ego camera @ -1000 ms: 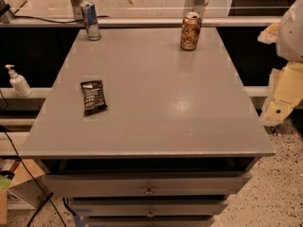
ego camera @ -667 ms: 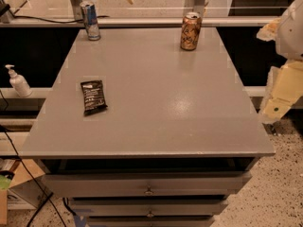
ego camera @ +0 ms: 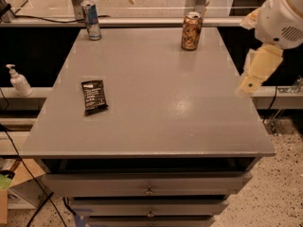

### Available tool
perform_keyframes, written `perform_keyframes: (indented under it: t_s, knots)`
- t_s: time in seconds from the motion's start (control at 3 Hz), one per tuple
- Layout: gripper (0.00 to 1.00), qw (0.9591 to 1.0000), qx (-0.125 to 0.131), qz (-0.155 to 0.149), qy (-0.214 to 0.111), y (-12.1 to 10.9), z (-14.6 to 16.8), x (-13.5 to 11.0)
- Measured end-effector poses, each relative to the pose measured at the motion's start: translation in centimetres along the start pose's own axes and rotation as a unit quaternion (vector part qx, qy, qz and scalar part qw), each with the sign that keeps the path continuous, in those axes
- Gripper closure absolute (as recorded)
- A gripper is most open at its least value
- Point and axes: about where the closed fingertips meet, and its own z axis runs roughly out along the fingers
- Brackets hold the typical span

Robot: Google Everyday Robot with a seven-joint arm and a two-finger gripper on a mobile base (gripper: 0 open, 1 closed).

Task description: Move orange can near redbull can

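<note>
Orange can (ego camera: 191,30) stands upright at the far edge of the table (ego camera: 165,108), right of centre. Redbull can (ego camera: 91,20) is at the far-left corner, well apart. Gripper (ego camera: 253,74) hangs off the table's right side, so the can lies fwd & left of it. Can't tell whether it's open or closed.

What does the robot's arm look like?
The arm is chunky and rounded, with a smooth white shell and a patch of tiny dark dots. Below it comes a pale cream, blocky piece that narrows downward: the gripper, beside the right edge of the grey table. No cables show on it.
</note>
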Motion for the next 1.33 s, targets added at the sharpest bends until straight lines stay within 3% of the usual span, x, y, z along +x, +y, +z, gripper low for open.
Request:
perform_keyframes:
  t_s: [0.33, 0.67, 1.0, 1.33]
  knots:
    - [0.00, 1.0000, 0.002, 0.000, -0.004, -0.6, 0.1, -0.2]
    - [0.00, 0.9985, 0.008, 0.038, -0.038, -0.9, 0.9, -0.1]
    - [0.00, 0.9905, 0.035, 0.059, -0.119, -4.2, 1.9, -2.6]
    - [0.00, 0.9793, 0.051, 0.066, -0.184, -8.6, 3.3, -5.0]
